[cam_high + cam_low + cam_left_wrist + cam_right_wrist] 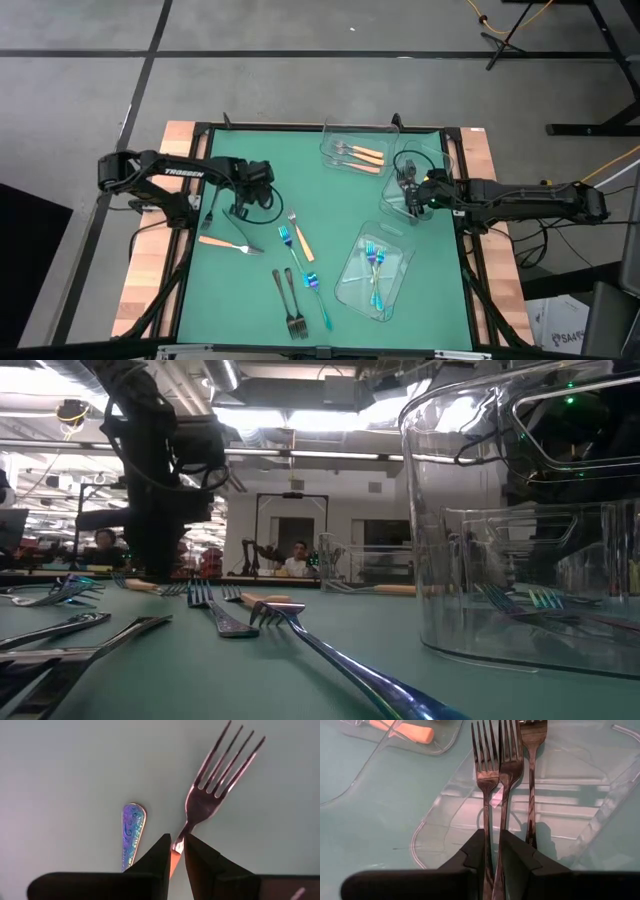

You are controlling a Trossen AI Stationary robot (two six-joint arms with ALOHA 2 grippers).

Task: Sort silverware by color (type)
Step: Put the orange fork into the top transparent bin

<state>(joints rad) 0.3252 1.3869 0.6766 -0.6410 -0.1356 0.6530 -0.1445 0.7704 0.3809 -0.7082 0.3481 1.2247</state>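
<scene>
Both claws gripping forks over the green table [250, 300].

Left claw [177, 851] is clamped on the orange handle of a silver-headed fork [212, 785], beside an iridescent blue-teal handle [131, 832]. Right claw [492, 851] pinches two dark grey metal forks [499, 765] above a clear plastic tray [570, 805] holding a third.

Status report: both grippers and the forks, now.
Left gripper shut on orange-handled fork, above the mat. Right gripper shut on dark fork, over the clear tray holding another dark one. Nothing in the way.
</scene>
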